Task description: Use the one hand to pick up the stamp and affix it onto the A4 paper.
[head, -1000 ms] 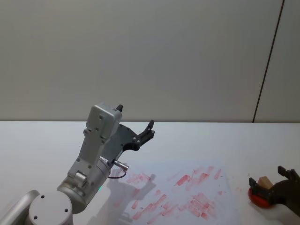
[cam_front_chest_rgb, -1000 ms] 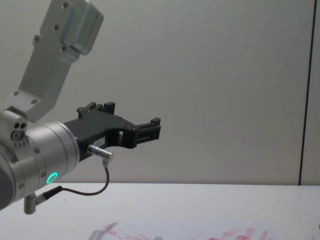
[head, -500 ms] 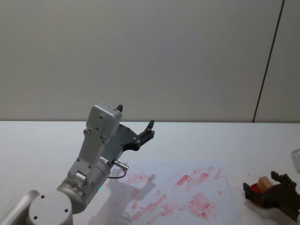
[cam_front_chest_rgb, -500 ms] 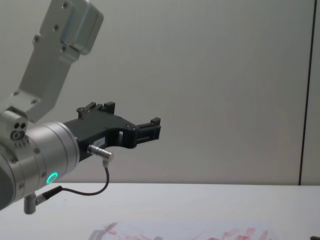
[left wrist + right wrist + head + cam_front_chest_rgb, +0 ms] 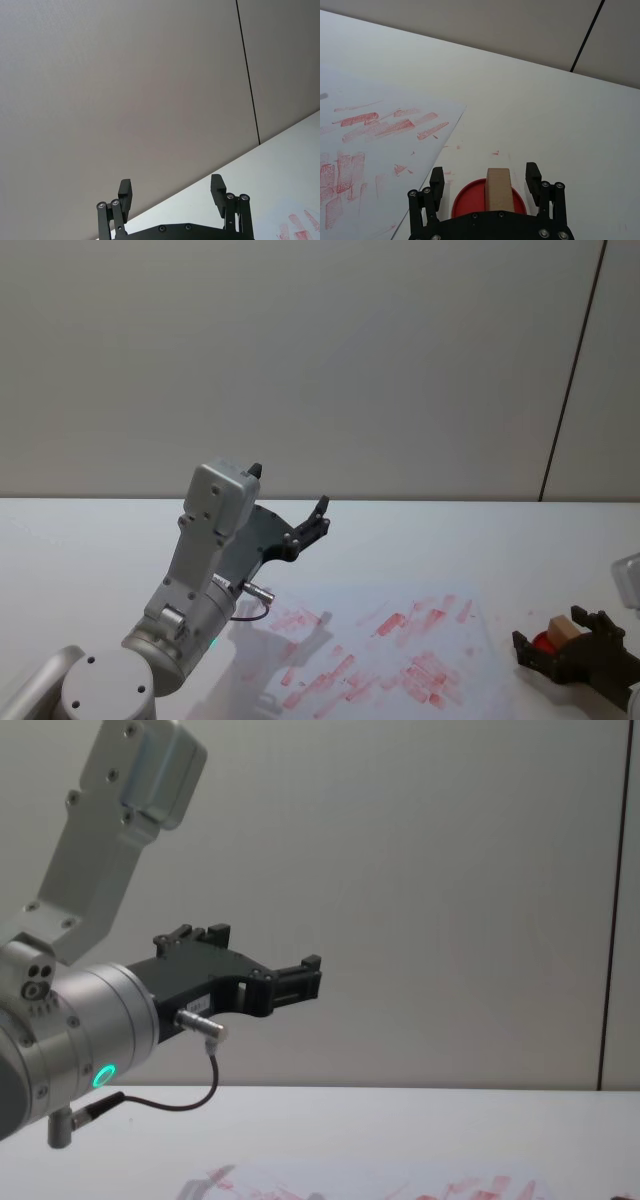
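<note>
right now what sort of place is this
Probably a robot test lab: a white table against a panelled wall, an A4 paper covered in red prints, and the right gripper open around the stamp on a red pad.

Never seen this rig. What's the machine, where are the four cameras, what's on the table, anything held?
It's a robot with two arms, each ending in a black two-fingered gripper. The head view looks down at the table from above; the chest view looks across it from lower; each wrist view sits on one arm, looking past its fingers. On the table lie a white paper covered in red prints and, right of it, a red ink pad with a small wooden stamp standing on it. The right gripper is low, open, a finger on either side of the stamp with gaps showing, so nothing is held. The left gripper is raised in the air on the left, open and empty.
</note>
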`<state>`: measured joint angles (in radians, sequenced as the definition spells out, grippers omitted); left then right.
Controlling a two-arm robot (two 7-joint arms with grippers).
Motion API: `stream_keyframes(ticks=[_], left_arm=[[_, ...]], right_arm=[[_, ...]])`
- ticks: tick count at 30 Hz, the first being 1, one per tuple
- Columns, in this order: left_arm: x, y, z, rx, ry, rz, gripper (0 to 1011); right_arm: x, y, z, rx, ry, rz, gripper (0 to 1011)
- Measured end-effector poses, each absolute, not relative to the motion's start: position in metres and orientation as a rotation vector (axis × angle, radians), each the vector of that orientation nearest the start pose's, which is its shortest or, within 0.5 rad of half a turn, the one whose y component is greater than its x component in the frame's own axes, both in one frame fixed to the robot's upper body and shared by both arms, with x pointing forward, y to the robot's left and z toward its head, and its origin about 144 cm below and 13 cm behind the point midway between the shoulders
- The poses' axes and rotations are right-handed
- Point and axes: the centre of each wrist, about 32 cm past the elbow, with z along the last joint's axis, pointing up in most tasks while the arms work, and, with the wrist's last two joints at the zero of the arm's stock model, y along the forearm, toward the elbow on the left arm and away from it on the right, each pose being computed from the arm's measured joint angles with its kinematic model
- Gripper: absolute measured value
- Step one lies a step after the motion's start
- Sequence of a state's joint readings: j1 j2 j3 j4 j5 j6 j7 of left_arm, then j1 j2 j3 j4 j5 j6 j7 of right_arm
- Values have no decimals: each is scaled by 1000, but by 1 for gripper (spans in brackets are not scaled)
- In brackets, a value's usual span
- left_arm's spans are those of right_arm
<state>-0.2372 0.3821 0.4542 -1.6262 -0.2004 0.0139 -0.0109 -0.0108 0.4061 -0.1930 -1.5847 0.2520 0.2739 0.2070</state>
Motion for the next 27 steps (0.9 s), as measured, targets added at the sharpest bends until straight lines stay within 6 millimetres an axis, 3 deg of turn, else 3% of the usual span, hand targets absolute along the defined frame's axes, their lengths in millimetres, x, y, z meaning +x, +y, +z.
stream_keyframes(ticks=[27], left_arm=[[492,198,1204,61,-268,1124,1003]], right_arm=[[450,-287,1139,-371,146,-1164,1001]])
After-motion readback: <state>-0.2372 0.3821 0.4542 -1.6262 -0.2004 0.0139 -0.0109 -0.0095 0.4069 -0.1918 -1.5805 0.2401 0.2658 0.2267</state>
